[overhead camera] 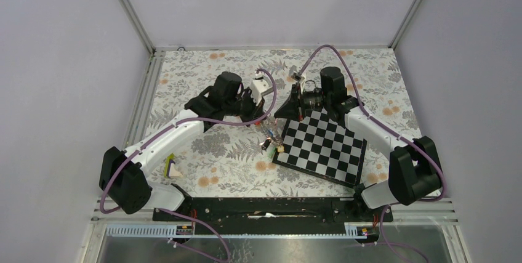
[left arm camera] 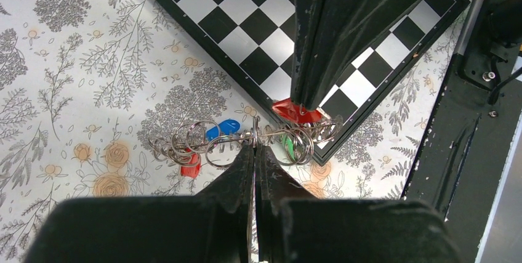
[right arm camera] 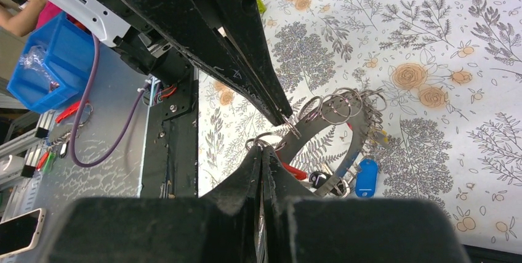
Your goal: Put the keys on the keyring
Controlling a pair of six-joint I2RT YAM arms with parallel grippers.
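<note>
Both arms meet over the keys [overhead camera: 271, 144], which hang just off the chessboard's left corner. In the left wrist view my left gripper [left arm camera: 255, 146] is shut on the keyring [left arm camera: 271, 131], seen edge-on as a thin line strung with several small split rings. A blue tag [left arm camera: 223, 129], a red tag [left arm camera: 191, 167] and a green tag [left arm camera: 287, 146] hang from it. In the right wrist view the keyring [right arm camera: 357, 143] shows as a dark grey arc. My right gripper [right arm camera: 263, 149] is shut on a red-tagged key [right arm camera: 294, 172] by its small ring, right beside the keyring. A blue tag [right arm camera: 366, 177] dangles lower.
The chessboard [overhead camera: 323, 146] lies tilted on the flowered cloth at centre right. A small yellow-green and white object [overhead camera: 172, 167] sits near the left arm's base. A black rail [overhead camera: 265, 207] runs along the near edge. A blue bin [right arm camera: 40, 69] stands off the table.
</note>
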